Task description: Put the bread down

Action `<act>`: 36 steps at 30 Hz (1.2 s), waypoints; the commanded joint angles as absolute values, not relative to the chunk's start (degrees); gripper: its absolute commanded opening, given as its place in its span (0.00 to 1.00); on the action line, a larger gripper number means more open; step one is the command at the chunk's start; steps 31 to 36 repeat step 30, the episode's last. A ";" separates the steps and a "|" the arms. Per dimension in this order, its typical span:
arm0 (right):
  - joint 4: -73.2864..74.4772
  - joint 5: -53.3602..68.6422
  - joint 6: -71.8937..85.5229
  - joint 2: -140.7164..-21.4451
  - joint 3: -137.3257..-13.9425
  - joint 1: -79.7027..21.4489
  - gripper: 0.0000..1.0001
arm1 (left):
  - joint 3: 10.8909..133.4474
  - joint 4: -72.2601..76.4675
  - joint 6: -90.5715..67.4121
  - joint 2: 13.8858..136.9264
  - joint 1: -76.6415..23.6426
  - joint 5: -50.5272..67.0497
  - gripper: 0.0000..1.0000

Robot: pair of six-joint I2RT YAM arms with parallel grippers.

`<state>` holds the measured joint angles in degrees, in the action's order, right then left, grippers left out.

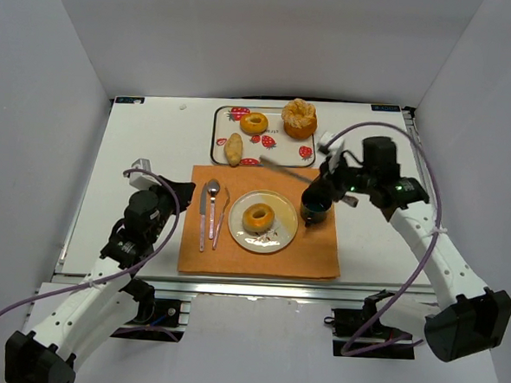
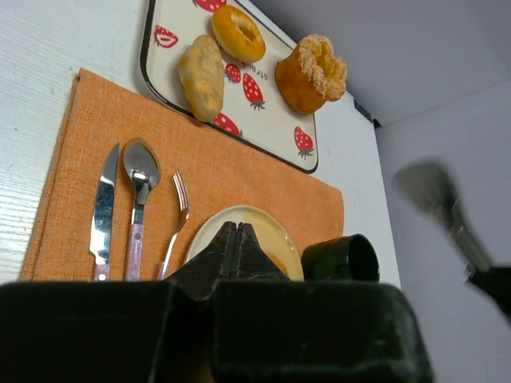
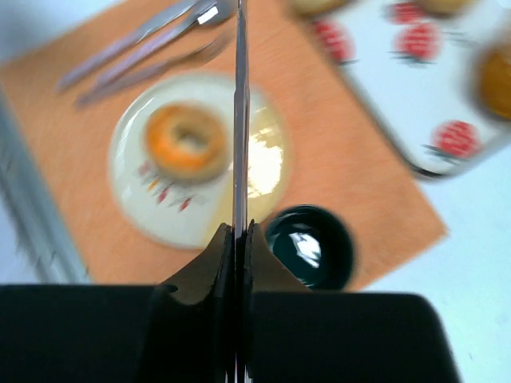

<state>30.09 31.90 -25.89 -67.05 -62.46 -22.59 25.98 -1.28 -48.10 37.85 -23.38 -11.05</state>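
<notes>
We see white table, pale walls around. Left claw pinched shut, empty, over mat edge. Bread on plate, right of left claw, lying flat, hole up; we find no long axis. Cup just nearer than right claw, which clamps thin metal utensil. Tray beyond.
</notes>
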 commanded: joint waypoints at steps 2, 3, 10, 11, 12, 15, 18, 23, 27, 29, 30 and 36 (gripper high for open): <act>15.58 29.89 -7.67 -66.79 -63.29 -5.96 0.00 | 28.39 -0.35 -47.64 39.72 -23.29 -7.92 0.01; 13.56 28.75 -4.08 -66.88 -60.32 -2.76 0.00 | 28.56 -0.44 -47.55 40.86 -23.29 -7.30 0.06; -2.78 13.54 -8.07 -71.71 -42.75 9.48 0.00 | 31.20 2.02 -45.45 48.58 -24.25 -2.29 0.61; -4.03 13.27 -8.52 -73.55 -41.41 10.10 0.00 | 32.25 1.50 -44.92 49.56 -25.48 -2.11 0.64; -5.09 13.27 -8.79 -74.52 -40.35 10.72 0.00 | 32.86 1.06 -44.22 50.61 -26.18 -2.02 0.65; -5.45 14.85 -9.49 -79.09 -39.29 12.21 0.18 | 35.06 -1.93 -41.84 54.57 -29.52 -2.46 0.66; -4.58 15.73 -10.98 -83.04 -39.37 12.92 0.48 | 36.29 -3.25 -40.34 58.09 -33.39 -3.87 0.66; -1.07 14.42 -14.50 -83.58 -41.13 13.27 0.89 | 37.26 -4.92 -38.59 62.75 -39.45 -5.79 0.67; 5.88 11.60 -16.70 -82.36 -49.27 13.27 0.90 | 38.41 -7.91 -36.30 66.43 -41.92 -9.14 0.67; 7.29 11.78 -17.05 -80.96 -51.23 13.27 0.89 | 39.20 -8.87 -34.55 67.84 -42.45 -9.93 0.67; 7.38 13.00 -17.05 -80.34 -52.98 13.27 0.89 | 39.55 -9.05 -33.93 68.90 -42.45 -10.28 0.68; 7.38 13.00 -17.05 -80.34 -52.98 13.27 0.89 | 39.55 -9.05 -33.93 68.90 -42.45 -10.28 0.68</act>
